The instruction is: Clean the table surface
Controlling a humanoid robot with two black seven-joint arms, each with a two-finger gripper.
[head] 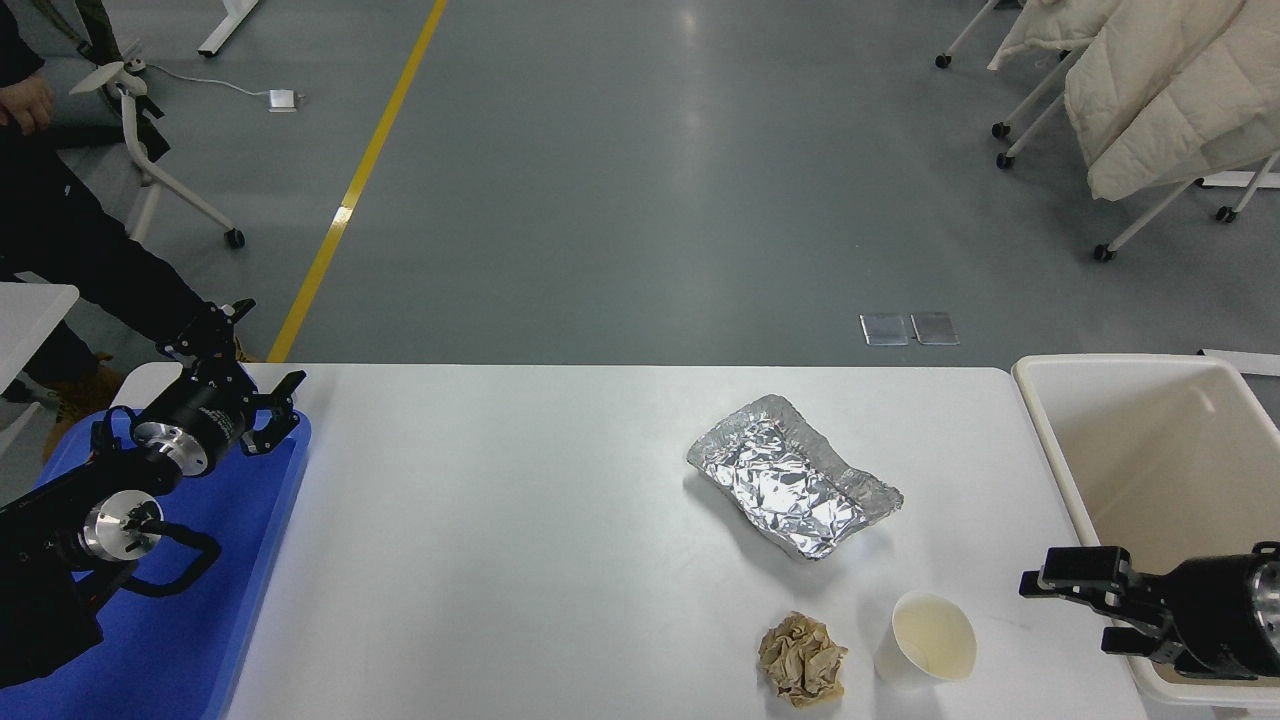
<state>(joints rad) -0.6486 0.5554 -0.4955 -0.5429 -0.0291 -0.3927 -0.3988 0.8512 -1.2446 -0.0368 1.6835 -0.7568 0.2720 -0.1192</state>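
The white table surface (520, 540) carries a crumpled silver foil tray (793, 487) right of centre. Near the front edge lie a brown paper ball (801, 659) and a white paper cup (928, 651) standing upright. My right gripper (1072, 608) is open and empty, low at the table's right edge, a short way right of the cup. My left gripper (245, 382) is parked open over the far end of the blue tray (210, 640).
A cream bin (1150, 470) stands just off the table's right edge, behind my right arm. A person in dark clothes (60, 240) is at the far left by a wheeled chair. Racks of white quilts (1150, 90) stand far right.
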